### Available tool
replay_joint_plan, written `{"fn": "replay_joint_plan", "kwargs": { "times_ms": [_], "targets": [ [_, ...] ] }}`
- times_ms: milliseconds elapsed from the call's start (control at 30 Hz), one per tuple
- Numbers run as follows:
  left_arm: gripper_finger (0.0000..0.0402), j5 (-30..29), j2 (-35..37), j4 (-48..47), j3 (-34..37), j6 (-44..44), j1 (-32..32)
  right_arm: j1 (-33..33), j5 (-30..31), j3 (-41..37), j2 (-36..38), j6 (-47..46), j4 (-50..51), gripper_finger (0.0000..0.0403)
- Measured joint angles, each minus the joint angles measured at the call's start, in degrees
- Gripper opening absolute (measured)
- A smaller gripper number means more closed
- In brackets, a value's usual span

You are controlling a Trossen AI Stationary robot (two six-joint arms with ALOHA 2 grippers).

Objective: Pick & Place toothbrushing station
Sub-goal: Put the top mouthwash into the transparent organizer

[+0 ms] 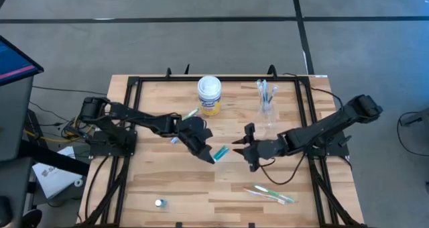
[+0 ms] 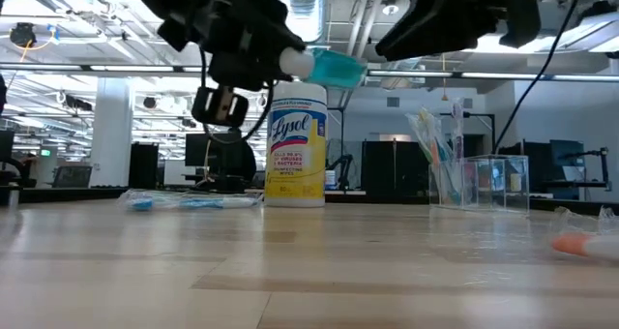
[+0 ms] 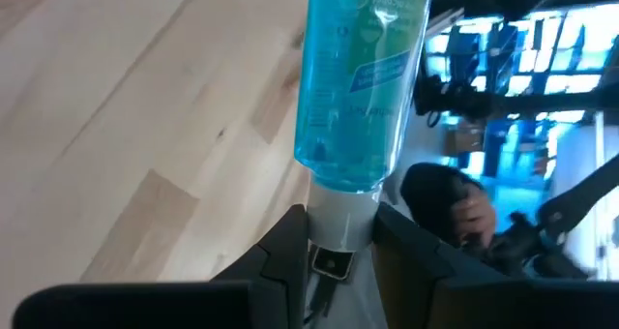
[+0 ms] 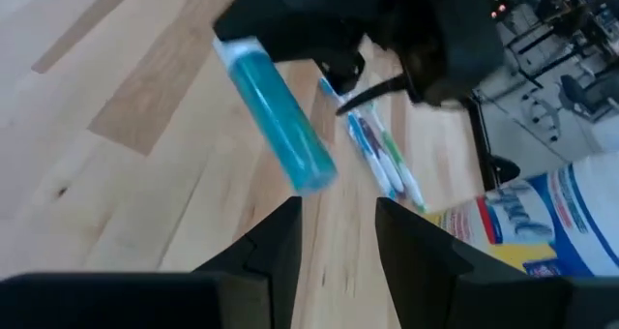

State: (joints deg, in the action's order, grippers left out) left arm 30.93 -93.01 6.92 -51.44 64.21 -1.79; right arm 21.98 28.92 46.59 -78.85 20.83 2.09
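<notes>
A small blue tube (image 1: 220, 152) with a white cap hangs above the table's middle, my left gripper (image 1: 208, 157) shut on its cap end. In the low view the tube (image 2: 336, 68) sticks out level in front of the canister. My right gripper (image 1: 239, 146) stands open just to the right of the tube's free end, its fingers (image 4: 280, 234) apart with nothing between them. A clear cup (image 1: 267, 100) holding several toothbrushes stands at the far right. Loose toothbrushes (image 1: 269, 194) lie flat near the front right edge. My left gripper pinches the tube's white cap (image 3: 340, 213) between its two fingers. The tube's blue body (image 3: 358, 77) runs straight out past the fingertips, in line with them. It is lifted clear of the table and points about level toward the right gripper.
A white-lidded, yellow-labelled canister (image 1: 209, 95) stands at the far middle. More toothbrushes (image 4: 379, 160) lie on the table left of centre, behind the left gripper. A small blue bottle with a white cap (image 1: 159, 203) stands near the front left. A black frame (image 1: 134, 84) rims the tabletop.
</notes>
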Motion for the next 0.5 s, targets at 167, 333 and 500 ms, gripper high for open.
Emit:
{"fn": "replay_joint_plan", "kwargs": {
  "times_ms": [167, 333, 500],
  "targets": [
    [0.0079, 2.16, -1.73, 1.51, -0.27, 2.75, 1.32, 0.8, 0.09, 3.0, -2.63, 2.17, 0.49, 0.0125],
    [0.0079, 2.57, -2.63, 2.29, -0.57, 3.58, 1.89, 1.75, 0.0, 5.4, -5.24, 2.62, 2.51, 0.0134],
    [0.0079, 3.02, -2.83, 2.8, -0.82, 3.73, 1.89, 2.47, 0.22, 8.24, -9.01, 4.89, 3.75, 0.0146]
  ]
}}
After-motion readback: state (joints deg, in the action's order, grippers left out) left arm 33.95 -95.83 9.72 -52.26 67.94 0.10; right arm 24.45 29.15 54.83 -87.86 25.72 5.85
